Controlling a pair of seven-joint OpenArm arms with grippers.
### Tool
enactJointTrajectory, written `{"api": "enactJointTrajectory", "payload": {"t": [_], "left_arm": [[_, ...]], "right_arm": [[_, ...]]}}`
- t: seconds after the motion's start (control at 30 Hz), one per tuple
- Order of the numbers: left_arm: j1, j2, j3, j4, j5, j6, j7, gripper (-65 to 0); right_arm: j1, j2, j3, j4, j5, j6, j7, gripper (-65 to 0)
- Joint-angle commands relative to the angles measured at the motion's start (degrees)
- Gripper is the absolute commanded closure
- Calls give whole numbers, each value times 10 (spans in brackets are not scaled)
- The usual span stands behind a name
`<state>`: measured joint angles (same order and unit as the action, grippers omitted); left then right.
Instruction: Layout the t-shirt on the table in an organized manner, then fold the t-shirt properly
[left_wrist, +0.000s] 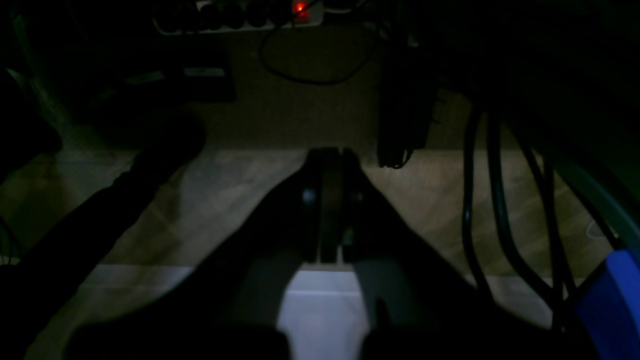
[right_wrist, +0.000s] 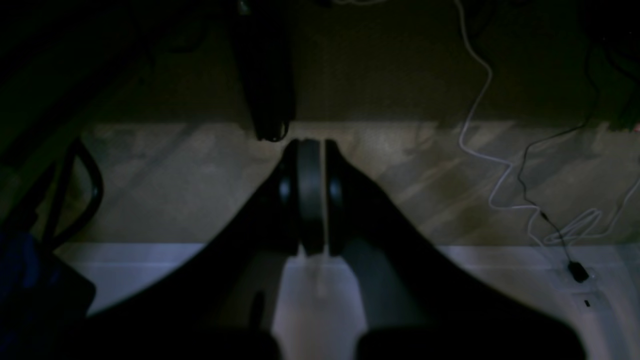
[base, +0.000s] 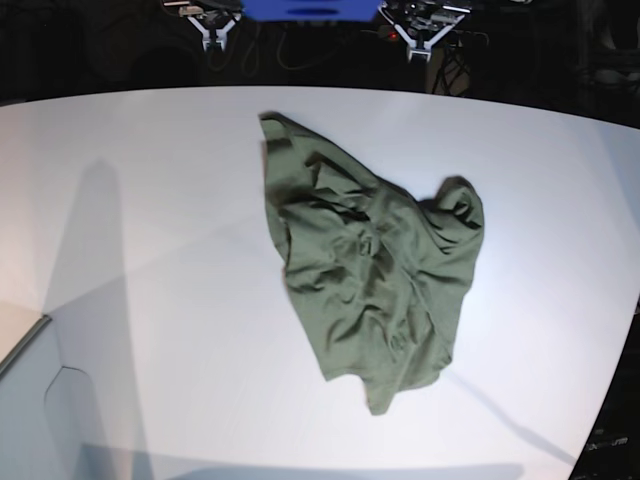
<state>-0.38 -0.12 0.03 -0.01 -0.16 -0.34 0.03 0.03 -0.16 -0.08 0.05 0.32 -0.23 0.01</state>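
The olive-green t-shirt (base: 370, 255) lies crumpled in a loose heap on the white table (base: 150, 200), slightly right of the middle, with folds and creases all over. Both arms hang beyond the table's far edge, well away from the shirt. My left gripper (base: 421, 47) is at the top right of the base view, and my right gripper (base: 213, 41) is at the top left. In the dim left wrist view the left gripper (left_wrist: 330, 156) is shut with nothing in it. The right gripper (right_wrist: 316, 146) is likewise shut and empty.
Both wrist views look down at a dark floor past a white edge. Black cables (left_wrist: 495, 210) and a power strip (left_wrist: 240, 17) with a red light show by the left arm; thin white cables (right_wrist: 500, 165) lie by the right. A box corner (base: 40, 400) shows at bottom left.
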Motion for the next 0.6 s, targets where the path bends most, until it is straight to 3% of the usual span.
{"api": "enactJointTrajectory", "payload": {"t": [0.0, 0.57], "left_arm": [[0, 2, -1, 0, 4, 4, 4, -4], [-11, 1, -1, 2, 5, 4, 1, -4]], "right_arm": [[-3, -1, -1, 0, 3, 8, -1, 0], [0, -1, -1, 0, 3, 8, -1, 0]]}}
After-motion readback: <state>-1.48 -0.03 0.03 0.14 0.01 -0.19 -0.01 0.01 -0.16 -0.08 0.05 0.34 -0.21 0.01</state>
